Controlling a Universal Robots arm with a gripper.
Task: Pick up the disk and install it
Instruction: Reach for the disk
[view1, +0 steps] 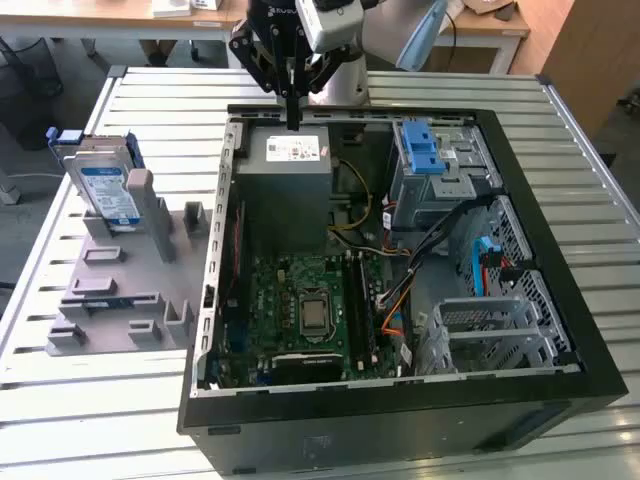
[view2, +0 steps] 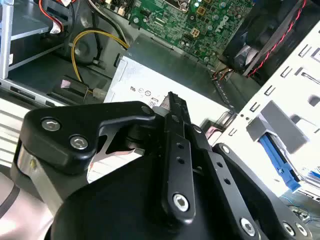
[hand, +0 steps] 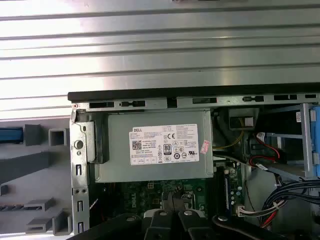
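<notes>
Pickup is the step in hand and is not yet made. The jaws of the gripper (view1: 293, 118) look pressed together with nothing between them. They hang over the twelve o'clock rim of the open computer case (view1: 560, 250), just above the power supply (view1: 285, 175).

The disk (view1: 108, 190) stands on edge in a grey holder (view1: 120, 290) on the bench (view1: 600, 130). It is at about ten o'clock from the case in the exterior view, well apart from the gripper.

To do the pick well, I judge the jaws should part wide enough to straddle the disk's thin dimension. They should come down square over its top edge and close on the two flat faces rather than on the frame. The lift should go straight up along the slot, since any tilt could bind the disk against the holder's walls.

The disk is smooth silver metal with a glossy blue-and-white label, and a blue plastic frame runs round its edges, so the faces are probably slippery. The holder is matte, blocky grey plastic cut with slots and posts. The bench is ribbed, reflective aluminium. The case is black-rimmed sheet steel. Inside it, a perforated drive cage (view1: 490, 330) sits at four o'clock, a green circuit board (view1: 300, 300) at six, and a ridged light-blue latch bracket (view1: 425, 150) at one.
</notes>
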